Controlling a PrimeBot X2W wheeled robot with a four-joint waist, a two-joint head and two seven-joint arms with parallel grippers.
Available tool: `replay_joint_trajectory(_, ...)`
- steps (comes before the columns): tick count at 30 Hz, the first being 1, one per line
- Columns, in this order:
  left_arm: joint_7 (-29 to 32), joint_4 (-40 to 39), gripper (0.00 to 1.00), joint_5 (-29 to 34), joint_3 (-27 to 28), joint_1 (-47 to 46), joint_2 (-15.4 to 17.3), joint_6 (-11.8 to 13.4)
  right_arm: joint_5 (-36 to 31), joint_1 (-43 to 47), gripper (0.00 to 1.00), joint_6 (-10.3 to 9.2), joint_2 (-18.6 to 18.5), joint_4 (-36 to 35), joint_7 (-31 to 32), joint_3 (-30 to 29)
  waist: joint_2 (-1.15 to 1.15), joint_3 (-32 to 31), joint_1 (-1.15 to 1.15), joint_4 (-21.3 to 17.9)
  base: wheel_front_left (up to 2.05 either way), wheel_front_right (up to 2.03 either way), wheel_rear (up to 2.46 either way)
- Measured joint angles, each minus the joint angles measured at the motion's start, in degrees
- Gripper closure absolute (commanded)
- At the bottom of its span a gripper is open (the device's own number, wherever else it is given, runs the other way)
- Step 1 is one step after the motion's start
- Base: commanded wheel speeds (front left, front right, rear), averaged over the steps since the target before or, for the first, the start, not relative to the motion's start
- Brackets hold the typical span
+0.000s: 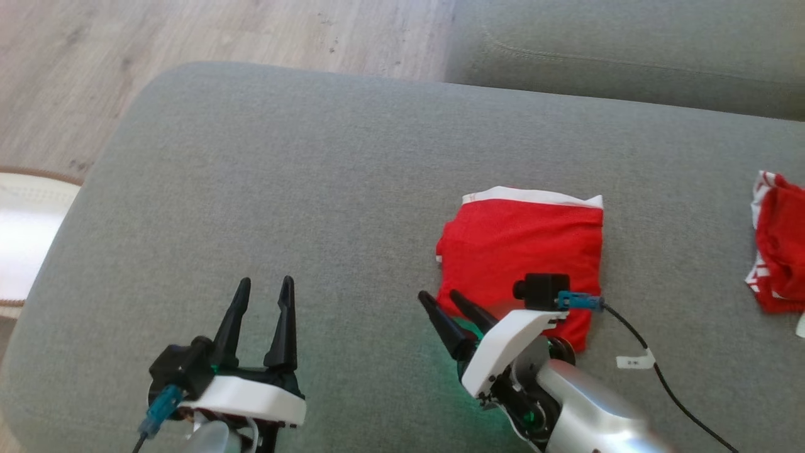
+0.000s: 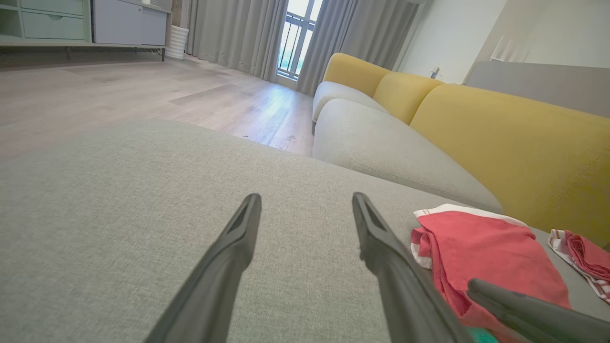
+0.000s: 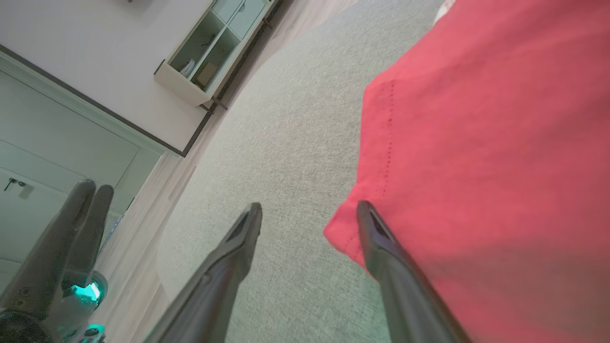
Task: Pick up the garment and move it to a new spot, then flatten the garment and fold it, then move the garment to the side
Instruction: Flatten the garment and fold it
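Red white-edged garment (image 1: 522,245), grey cushion (image 1: 314,189), yellow backrest (image 2: 514,143), pale wooden floor (image 1: 188,31)

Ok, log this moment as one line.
folded red garment: on grey cushion | left gripper: open, empty | right gripper: open, at garment's corner | crumpled red garment: far right

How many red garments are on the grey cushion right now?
2. One folded red garment lies on the grey cushion beside the right claw; one crumpled red-and-white garment sits cropped at the head view's right edge. Others may lie out of frame.
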Motion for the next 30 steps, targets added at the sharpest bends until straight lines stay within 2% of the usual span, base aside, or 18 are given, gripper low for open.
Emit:
replay_joint_trajectory(5,0.0,-0.4,0.0,-0.2,0.8,0.0,0.0,0.0,-1.3,-0.7,0.0,0.0,0.0,0.2,-3.7,-0.4,0.0,-0.3,0.0,-1.4,0.0,0.0,0.0)
replay_joint_trajectory(10,0.0,-4.0,0.0,-0.6,1.3,0.1,-0.1,0.0,-9.4,-5.0,0.0,0.0,-0.5,2.2,-8.7,-5.8,0.0,-0.5,0.0,-4.1,0.0,0.0,0.0)
replay_joint_trajectory(13,0.0,-6.4,0.0,-0.7,1.6,0.1,-0.1,0.0,-15.9,-5.7,0.0,0.0,-2.3,1.6,-9.3,-12.4,0.0,-0.6,0.0,-5.9,0.0,0.0,0.0)
replay_joint_trajectory(17,0.0,-9.8,0.0,-0.7,1.7,0.1,-0.1,0.0,-28.1,-3.5,0.0,0.0,-5.0,-5.0,-9.4,-26.3,0.0,-0.4,0.0,-8.6,0.0,0.0,0.0)
replay_joint_trajectory(22,0.0,-12.1,0.0,-0.9,1.7,0.1,0.0,0.0,-41.7,7.5,0.0,0.0,-3.3,-14.2,-9.5,-40.3,0.0,0.0,0.0,-11.7,0.0,0.0,0.0)
replay_joint_trajectory(25,0.0,-12.4,0.0,-0.9,1.7,0.1,0.0,0.0,-47.3,13.2,0.0,0.0,-1.5,-19.2,-9.5,-45.6,0.0,0.5,0.0,-13.1,0.0,0.0,0.0)
replay_joint_trajectory(30,0.0,-12.2,0.0,-0.5,1.9,0.2,0.0,0.0,-50.7,17.4,0.0,0.0,0.0,-25.3,-9.5,-50.0,0.0,1.3,0.0,-14.4,0.0,0.0,0.0)
